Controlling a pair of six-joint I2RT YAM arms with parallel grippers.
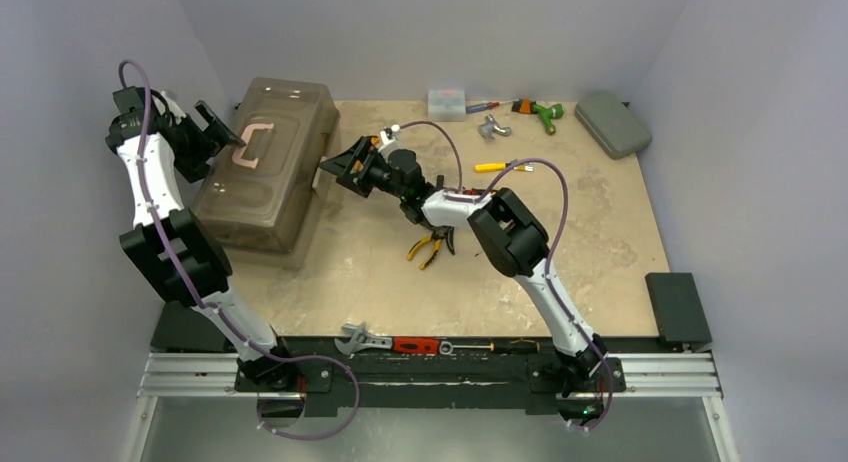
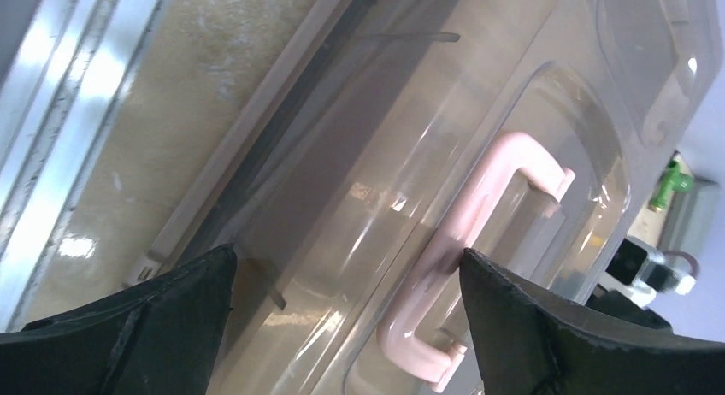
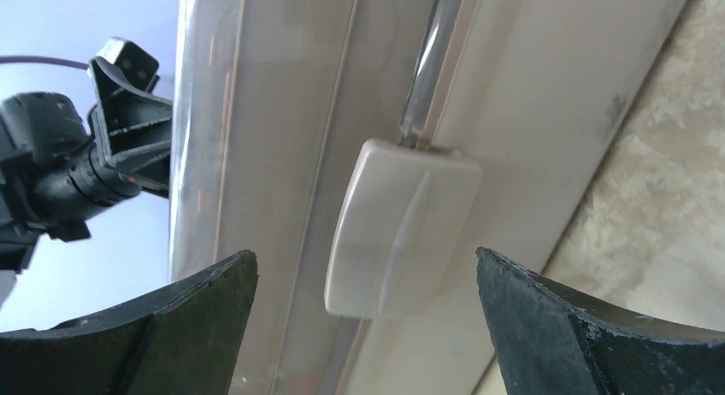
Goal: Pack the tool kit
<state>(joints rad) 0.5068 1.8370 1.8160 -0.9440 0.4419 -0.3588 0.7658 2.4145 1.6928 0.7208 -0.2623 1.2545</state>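
The tan-brown toolbox (image 1: 265, 172) stands closed at the table's left, its pink handle (image 1: 248, 145) lying flat on the smoky lid. My left gripper (image 1: 225, 127) is open and empty above the lid; in the left wrist view (image 2: 346, 258) the handle (image 2: 479, 232) lies near its right finger, not gripped. My right gripper (image 1: 335, 167) is open and empty at the box's right side. In the right wrist view (image 3: 366, 258) the beige latch (image 3: 402, 228) sits between its fingers, apart from both. Yellow-black pliers (image 1: 430, 247) lie mid-table and a yellow screwdriver (image 1: 490, 166) lies further back.
A wrench (image 1: 362, 337), a red-handled tool (image 1: 415, 345) and a thin screwdriver (image 1: 500, 345) lie along the front edge. A small clear box (image 1: 447, 102), a metal piece (image 1: 493, 128), a green tool (image 1: 545, 112) and a flat grey case (image 1: 612, 123) sit at the back.
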